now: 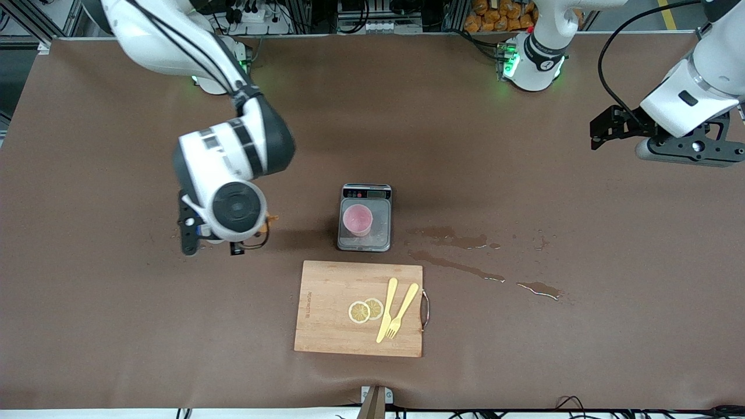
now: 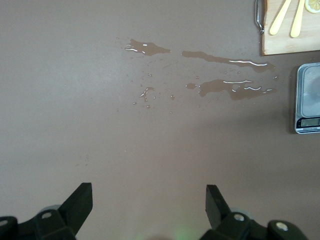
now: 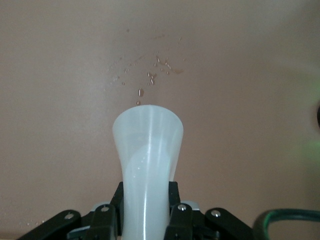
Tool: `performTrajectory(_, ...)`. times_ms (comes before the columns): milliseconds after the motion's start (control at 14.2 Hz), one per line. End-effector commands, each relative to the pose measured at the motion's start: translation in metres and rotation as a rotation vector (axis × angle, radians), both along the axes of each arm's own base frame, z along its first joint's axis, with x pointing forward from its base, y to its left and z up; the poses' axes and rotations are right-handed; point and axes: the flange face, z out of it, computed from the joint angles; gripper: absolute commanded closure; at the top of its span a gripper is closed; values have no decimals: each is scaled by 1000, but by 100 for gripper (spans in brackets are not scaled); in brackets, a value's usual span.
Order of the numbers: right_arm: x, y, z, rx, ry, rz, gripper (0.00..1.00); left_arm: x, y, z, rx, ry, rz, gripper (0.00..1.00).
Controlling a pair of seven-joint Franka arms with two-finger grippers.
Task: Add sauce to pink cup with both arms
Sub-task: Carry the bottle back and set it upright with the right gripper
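The pink cup (image 1: 357, 219) stands upright on a small grey scale (image 1: 365, 242) at the table's middle. My right gripper (image 1: 244, 235) is well above the table, beside the scale toward the right arm's end. It is shut on the sauce bottle, whose orange nozzle (image 1: 271, 220) points toward the cup. In the right wrist view the translucent bottle (image 3: 147, 145) is pinched between the gripper's fingers (image 3: 107, 212), base outward. My left gripper (image 1: 605, 131) is open and empty, waiting in the air over the left arm's end of the table; it also shows in the left wrist view (image 2: 149, 200).
A wooden cutting board (image 1: 332, 308) with two lemon slices (image 1: 365, 310), a yellow knife and a fork (image 1: 401, 311) lies nearer the front camera than the scale. Wet spills (image 1: 454, 238) spread from the scale toward the left arm's end, also in the left wrist view (image 2: 225, 87).
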Motion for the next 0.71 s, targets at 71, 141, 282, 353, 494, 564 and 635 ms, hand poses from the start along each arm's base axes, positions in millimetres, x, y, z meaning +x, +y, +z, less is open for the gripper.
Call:
performTrajectory(71,17,-73,20,207,64,-7,100,-1,-2,12,7,-16,-4,0)
performTrajectory(141,21,-92,20,237,84,29,100,-1,-2,13,8,-18,-4,0)
performTrajectory(282,21,-136,16,310,124,35,100,-1,-2,14,13,-22,7,0)
performTrajectory(353,23,-155,15,371,132,27,100,-1,-1,14,10,-22,27,0)
performTrajectory(494,28,-206,12,481,139,27,100,0,0,16,10,-27,65,0)
performTrajectory(564,28,-237,7,558,140,28,100,0,2,16,6,-26,74,0)
performTrajectory(635,27,-264,-1,619,141,38,100,0,3,16,5,-26,78,0)
